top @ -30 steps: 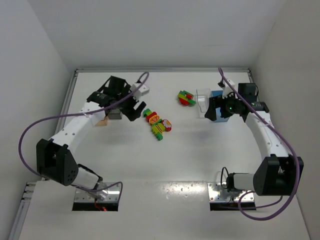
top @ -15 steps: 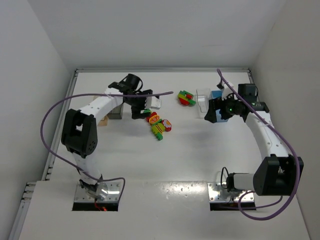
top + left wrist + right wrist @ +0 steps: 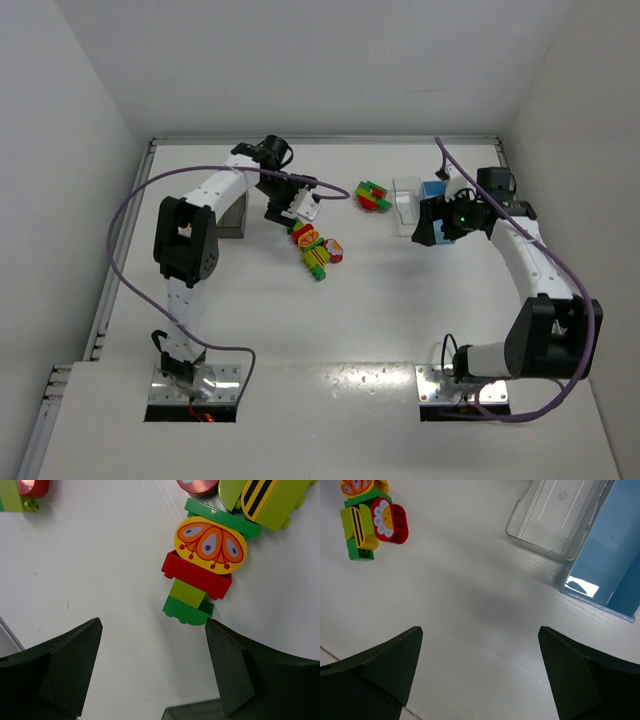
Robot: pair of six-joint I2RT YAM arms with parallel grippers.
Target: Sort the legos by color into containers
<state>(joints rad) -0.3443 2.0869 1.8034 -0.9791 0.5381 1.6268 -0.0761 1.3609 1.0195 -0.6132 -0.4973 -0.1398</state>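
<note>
Just ahead of my left gripper (image 3: 152,625), which I am holding spread and empty, the lego cluster (image 3: 202,570) is lying slightly right, its long axis running diagonally away. My right gripper (image 3: 480,630), also spread empty, is hanging farther off by the clear bin (image 3: 560,515).

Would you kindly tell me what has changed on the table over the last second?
The left tool swung right, from beside the dark grey container to above the central lego cluster, open and holding nothing. The right tool, the other cluster and the clear container stayed put.
</note>
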